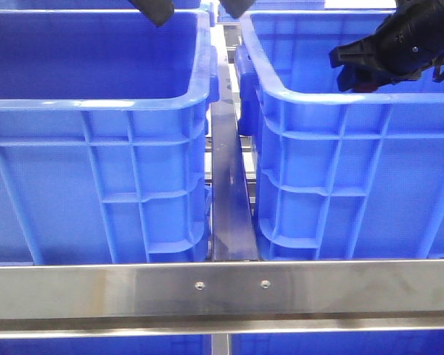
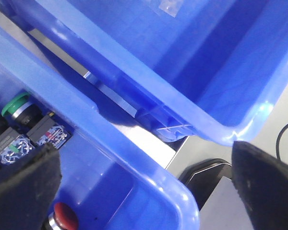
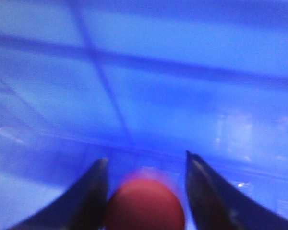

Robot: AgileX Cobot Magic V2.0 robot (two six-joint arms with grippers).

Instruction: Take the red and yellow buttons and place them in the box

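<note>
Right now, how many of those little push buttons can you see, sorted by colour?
Red: 2, a red button between the right hand's fingers and another red button lying in a blue crate
Green: 1, a green button in that crate; a green sliver at the picture's edge may be a second
Yellow: 0
Total: 3

The front camera sat low behind a steel rail (image 1: 222, 292), facing two blue crates (image 1: 96, 148) close up. Each wrist camera looked past its own fingers into crates; the right's blurred view perhaps shared the right-hand crate (image 1: 355, 170).
</note>
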